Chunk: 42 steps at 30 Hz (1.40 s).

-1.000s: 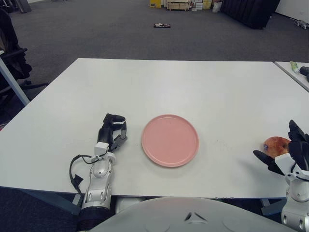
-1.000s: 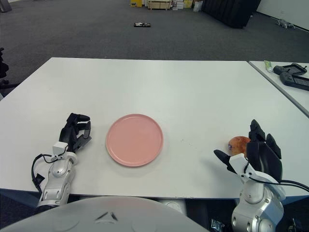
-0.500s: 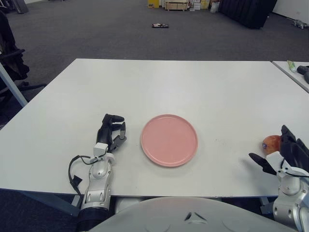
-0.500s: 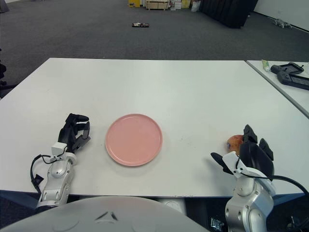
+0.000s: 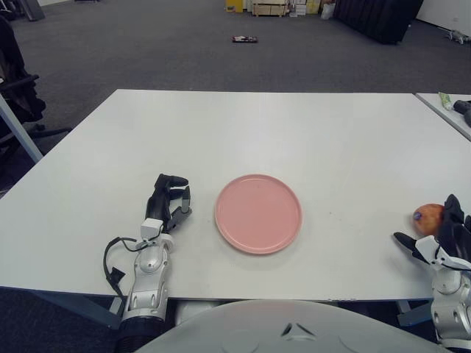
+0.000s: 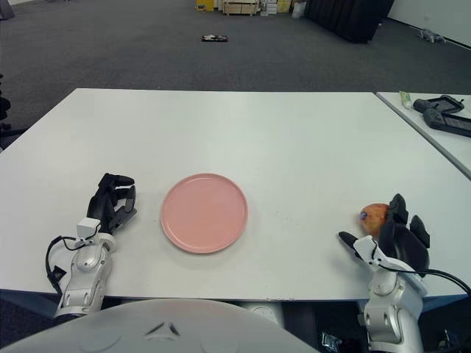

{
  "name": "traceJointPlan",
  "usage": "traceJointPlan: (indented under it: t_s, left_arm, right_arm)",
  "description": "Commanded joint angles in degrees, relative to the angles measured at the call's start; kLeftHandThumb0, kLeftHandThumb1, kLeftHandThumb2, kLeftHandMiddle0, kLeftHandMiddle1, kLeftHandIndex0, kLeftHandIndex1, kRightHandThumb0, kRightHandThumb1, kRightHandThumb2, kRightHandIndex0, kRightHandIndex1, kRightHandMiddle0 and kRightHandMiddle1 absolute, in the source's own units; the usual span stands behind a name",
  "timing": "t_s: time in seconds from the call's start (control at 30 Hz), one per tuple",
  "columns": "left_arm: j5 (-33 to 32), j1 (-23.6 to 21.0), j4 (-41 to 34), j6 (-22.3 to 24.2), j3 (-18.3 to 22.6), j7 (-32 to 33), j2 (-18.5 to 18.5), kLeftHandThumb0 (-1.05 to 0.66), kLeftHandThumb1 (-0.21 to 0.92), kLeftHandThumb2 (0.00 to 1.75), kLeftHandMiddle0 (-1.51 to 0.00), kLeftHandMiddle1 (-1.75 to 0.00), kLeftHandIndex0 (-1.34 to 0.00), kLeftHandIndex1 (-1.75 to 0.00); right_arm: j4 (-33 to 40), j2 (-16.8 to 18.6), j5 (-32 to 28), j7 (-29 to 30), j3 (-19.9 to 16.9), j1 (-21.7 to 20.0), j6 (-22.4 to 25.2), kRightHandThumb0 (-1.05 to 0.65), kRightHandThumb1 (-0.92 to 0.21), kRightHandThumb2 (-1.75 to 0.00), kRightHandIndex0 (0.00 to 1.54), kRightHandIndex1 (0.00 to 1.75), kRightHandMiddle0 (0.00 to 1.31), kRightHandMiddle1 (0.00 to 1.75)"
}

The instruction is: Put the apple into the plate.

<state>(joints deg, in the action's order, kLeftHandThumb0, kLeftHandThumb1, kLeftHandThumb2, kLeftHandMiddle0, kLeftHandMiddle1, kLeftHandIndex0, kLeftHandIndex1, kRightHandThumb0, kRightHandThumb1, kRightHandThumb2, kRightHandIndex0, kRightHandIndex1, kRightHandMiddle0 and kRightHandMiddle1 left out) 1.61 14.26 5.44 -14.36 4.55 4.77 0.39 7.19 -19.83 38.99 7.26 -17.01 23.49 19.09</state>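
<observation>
The apple (image 6: 376,217) lies on the white table (image 6: 294,140) near its right edge, well apart from the pink plate (image 6: 204,212). The right hand (image 6: 390,243) sits just to its right, fingers spread, holding nothing. The left hand (image 6: 112,204) rests curled left of the plate.

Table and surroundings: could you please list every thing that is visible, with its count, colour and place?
plate: one, pink, middle of the near half of the table, nothing on it
apple: one, red-orange, near the table's right front edge, just left of the right hand
table: one, white, fills most of the view
second table: one, white, far right, with dark gear on it
left hand: one, black fingers curled, resting on the table left of the plate
right hand: one, black, fingers spread, at the apple, not closed on it
</observation>
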Motion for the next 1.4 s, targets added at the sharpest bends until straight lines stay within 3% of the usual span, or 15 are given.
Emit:
traceJointPlan:
  t_s: [0.0,0.13,0.27,0.57,0.93,1.1,1.17,1.23,1.3,1.37]
  left_arm:
    - [0.06,0.42,0.69,0.14,0.34,-0.35,0.57,-0.37,0.74,0.77,-0.55,-1.7,-0.3,-1.75]
    - [0.46,0.41,0.66,0.38,0.34,-0.04,0.74,-0.37,0.74,0.78,-0.55,-1.69,-0.3,-1.75]
    - [0.43,0.33,0.63,0.58,0.3,-0.14,0.88,-0.37,0.73,0.78,-0.56,-1.69,-0.31,-1.75]
    - [0.09,0.43,0.72,0.09,0.32,-0.33,0.93,-0.38,0.72,0.8,-0.58,-1.67,-0.31,-1.75]
    - [-0.29,0.48,0.56,0.44,0.45,-0.55,0.8,-0.38,0.71,0.82,-0.59,-1.67,-0.32,-1.75]
    - [-0.41,0.68,0.37,0.69,0.45,-0.49,0.63,-0.38,0.71,0.82,-0.59,-1.66,-0.32,-1.75]
    - [-0.48,0.68,0.39,0.69,0.49,-0.5,0.58,-0.38,0.71,0.82,-0.58,-1.66,-0.32,-1.75]
    - [-0.49,0.77,0.41,0.53,0.49,-0.48,0.5,-0.38,0.7,0.83,-0.59,-1.66,-0.33,-1.75]
    - [-0.61,0.81,0.46,0.51,0.53,-0.48,0.38,-0.38,0.7,0.83,-0.58,-1.66,-0.33,-1.75]
    - [-0.71,0.86,0.39,0.79,0.57,-0.46,0.29,-0.38,0.7,0.83,-0.58,-1.66,-0.33,-1.75]
  right_arm:
    - [-0.82,-0.08,-0.06,-1.7,0.58,-0.34,4.2,-1.02,-0.89,-0.26,0.0,0.0,0.0,0.0]
    - [-0.68,0.08,-0.6,-1.64,-0.51,-0.99,7.78,-1.02,-0.92,-0.28,0.0,0.0,0.0,0.0]
    - [-5.3,-1.33,-2.84,-0.75,-2.5,-3.04,8.26,-1.02,-0.92,-0.3,0.0,0.0,0.0,0.0]
    - [-5.65,-1.11,-3.94,0.16,-3.11,-4.35,12.61,-0.97,-0.92,-0.34,0.0,0.0,0.0,0.0]
    - [-14.33,-2.47,-8.54,5.43,-5.86,-8.09,10.21,-0.87,-0.91,-0.36,0.03,0.02,0.02,0.01]
    - [-16.98,-3.29,-9.12,8.25,-5.83,-8.88,8.58,-0.83,-0.88,-0.41,0.07,0.09,0.0,0.25]
    - [-17.6,-3.52,-9.37,9.19,-5.73,-9.05,8.05,-0.8,-0.84,-0.47,0.04,0.34,0.0,0.46]
    - [-17.57,-3.68,-9.65,9.86,-5.74,-8.91,7.69,-0.79,-0.83,-0.49,0.02,0.45,0.0,0.53]
    - [-15.91,-3.63,-9.53,10.66,-5.93,-8.19,7.48,-0.78,-0.81,-0.54,0.02,0.69,0.0,0.73]
    - [-14.74,-3.63,-9.59,11.18,-6.07,-7.66,7.1,-0.78,-0.8,-0.57,0.04,0.82,0.0,0.86]
